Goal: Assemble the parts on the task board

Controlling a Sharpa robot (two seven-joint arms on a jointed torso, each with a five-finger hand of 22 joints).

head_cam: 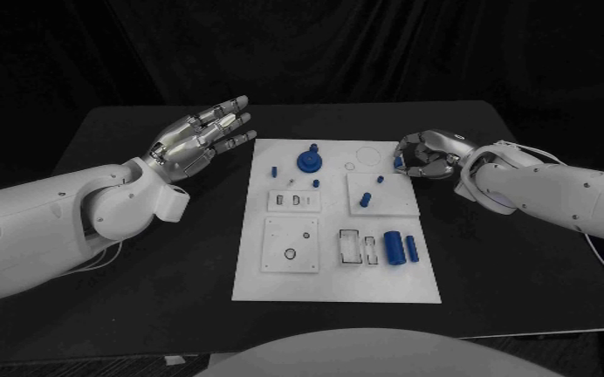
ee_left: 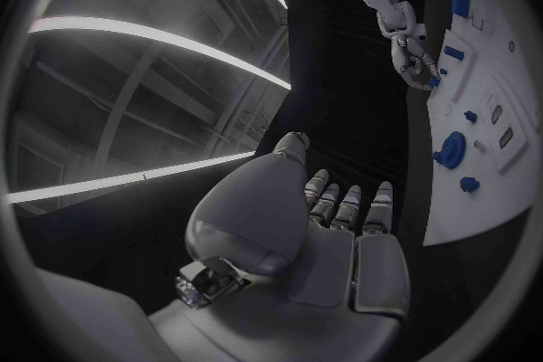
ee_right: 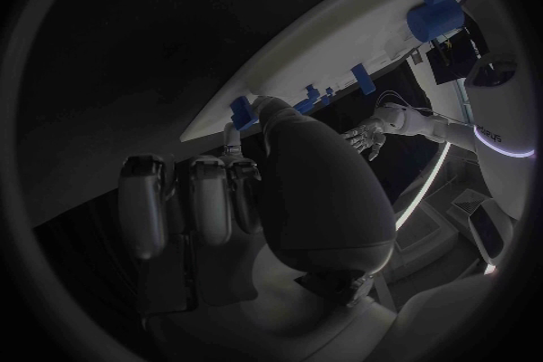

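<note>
The white task board (head_cam: 338, 283) lies in the middle of the black table. On it stand a blue round part with a knob (head_cam: 310, 162), a few small blue pegs (head_cam: 365, 200) and two blue cylinders (head_cam: 401, 247) lying side by side. My right hand (head_cam: 426, 157) hovers at the board's far right edge, fingers curled, pinching a small blue part (head_cam: 398, 164) between thumb and a finger. The same small blue part (ee_right: 240, 111) sits against the board's rim in the right wrist view. Left of the board's far corner my left hand (head_cam: 202, 137) is raised, fingers spread, holding nothing.
A square white plate (head_cam: 292, 243) with holes and some rectangular slots (head_cam: 358, 248) sit on the board's near half. A round recess (head_cam: 367, 156) lies near the right hand. Bare black table (head_cam: 139, 298) runs along both sides of the board.
</note>
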